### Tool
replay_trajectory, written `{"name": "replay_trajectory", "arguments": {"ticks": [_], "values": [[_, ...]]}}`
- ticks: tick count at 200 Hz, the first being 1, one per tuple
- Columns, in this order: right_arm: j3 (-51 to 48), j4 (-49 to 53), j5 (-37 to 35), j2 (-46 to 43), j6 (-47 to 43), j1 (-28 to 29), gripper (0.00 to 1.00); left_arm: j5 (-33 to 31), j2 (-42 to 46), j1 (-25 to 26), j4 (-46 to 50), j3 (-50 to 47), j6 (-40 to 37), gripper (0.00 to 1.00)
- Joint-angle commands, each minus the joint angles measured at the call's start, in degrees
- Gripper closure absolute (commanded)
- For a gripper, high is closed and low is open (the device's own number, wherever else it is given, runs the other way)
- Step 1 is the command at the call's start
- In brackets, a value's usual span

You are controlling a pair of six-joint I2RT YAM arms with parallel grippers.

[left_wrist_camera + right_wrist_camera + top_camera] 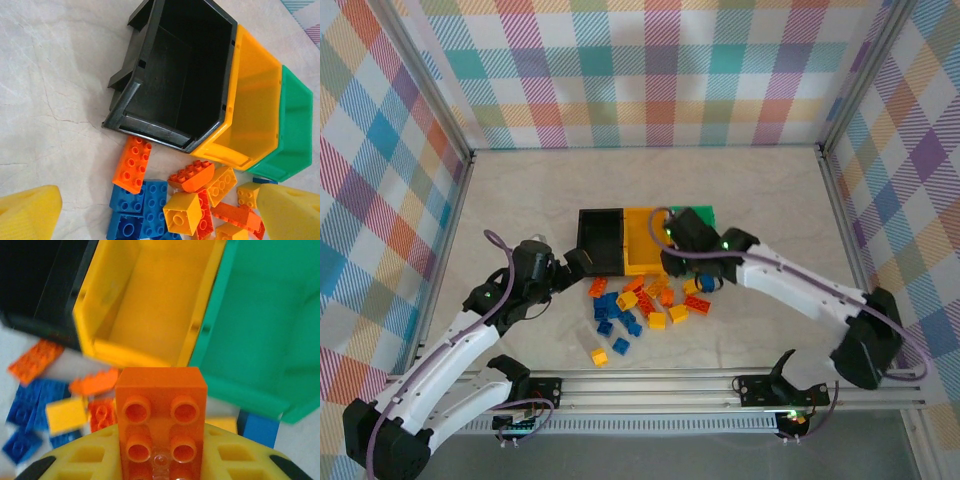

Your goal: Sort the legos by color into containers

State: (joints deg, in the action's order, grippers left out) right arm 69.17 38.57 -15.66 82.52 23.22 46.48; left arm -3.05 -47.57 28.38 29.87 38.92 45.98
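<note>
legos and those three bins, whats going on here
Two robot arms are sorting a loose pile of yellow, blue and orange bricks into three bins set side by side. The right gripper is shut on an orange brick, held near the front edges of the yellow bin and green bin. The left gripper is open beside the pile, in front of the black bin. What shows of the bins looks empty.

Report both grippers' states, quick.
Left gripper: open, holding nothing.
Right gripper: closed on an orange-red plastic brick.
</note>
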Motion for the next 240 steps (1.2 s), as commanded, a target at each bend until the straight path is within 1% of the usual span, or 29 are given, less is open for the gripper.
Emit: {"name": "replay_trajectory", "arguments": {"ticks": [1,21,42,64,76,88,99,107,120,136,141,146,156,175,189,208,226,240], "values": [[3.27,-0.49,-1.56,5.98,-3.32,-4.61,0.69,-0.15,-0.32,0.62,-0.03,0.91,-3.09,0.0],[6.04,-1.94,-0.75,10.88,-2.98,-8.47,0.69,0.32,-0.34,0.61,0.43,0.83,-4.13,0.0],[9.05,-2.89,0.19,15.38,-2.96,-11.19,0.68,1.28,-0.74,0.62,0.04,0.21,-4.59,0.0],[11.34,-2.92,1.22,18.88,-2.25,-13.26,0.63,2.37,-1.41,0.62,-0.62,-0.59,-4.83,0.0],[12.19,-2.7,1.98,19.89,-1.88,-13.85,0.54,2.96,-1.87,0.62,-0.94,-0.86,-4.84,0.0],[12.57,-2.89,2.28,19.97,-1.7,-13.87,0.42,3.53,-2.51,0.62,-1.28,-1.03,-5.16,0.0],[12.49,-3.31,2.73,19.5,-1.31,-13.87,0.35,4.22,-3.41,0.62,-1.63,-0.96,-5.44,0.0],[12.29,-3.46,2.83,18.85,-0.99,-13.87,0.32,4.96,-4.03,0.62,-1.94,-1.05,-5.54,0.01],[11.36,-3.85,3.06,17.0,-0.32,-13.87,0.29,6.98,-5.27,0.62,-2.79,-1.04,-5.83,0.04],[8.4,-5.48,5.33,13.11,0.86,-13.87,0.25,9.74,-6.88,1.08,-2.91,-0.87,-6.76,0.08],[7.2,-5.86,6.34,11.81,1.33,-13.87,0.2,10.18,-7.34,1.45,-2.53,-0.86,-7.07,0.08],[6.04,-6.39,7.13,10.55,1.65,-13.82,0.17,10.34,-7.72,2.13,-2.02,-0.86,-7.51,0.08],[3.27,-7.21,8.03,8.0,2.38,-13.7,0.13,10.35,-8.35,3.91,-0.7,-0.99,-8.3,0.09],[-1.6,-8.35,8.99,3.92,3.96,-13.53,0.13,9.7,-8.95,8.32,2.71,-1.75,-8.64,0.14],[-4.65,-8.85,9.24,1.5,4.44,-13.26,0.13,8.67,-7.74,12.33,5.86,-3.0,-8.0,0.15],[-8.09,-9.21,9.66,-1.02,5.22,-13.08,0.13,6.82,-4.44,18.57,9.84,-5.36,-5.03,0.15],[-10.62,-10.22,10.17,-2.81,5.68,-12.99,0.13,6.04,-1.98,24.07,12.25,-8.08,-0.38,0.2],[-11.82,-10.92,10.13,-3.63,5.77,-12.97,0.13,4.85,-1.7,28.13,12.96,-9.79,2.47,0.24]]}}
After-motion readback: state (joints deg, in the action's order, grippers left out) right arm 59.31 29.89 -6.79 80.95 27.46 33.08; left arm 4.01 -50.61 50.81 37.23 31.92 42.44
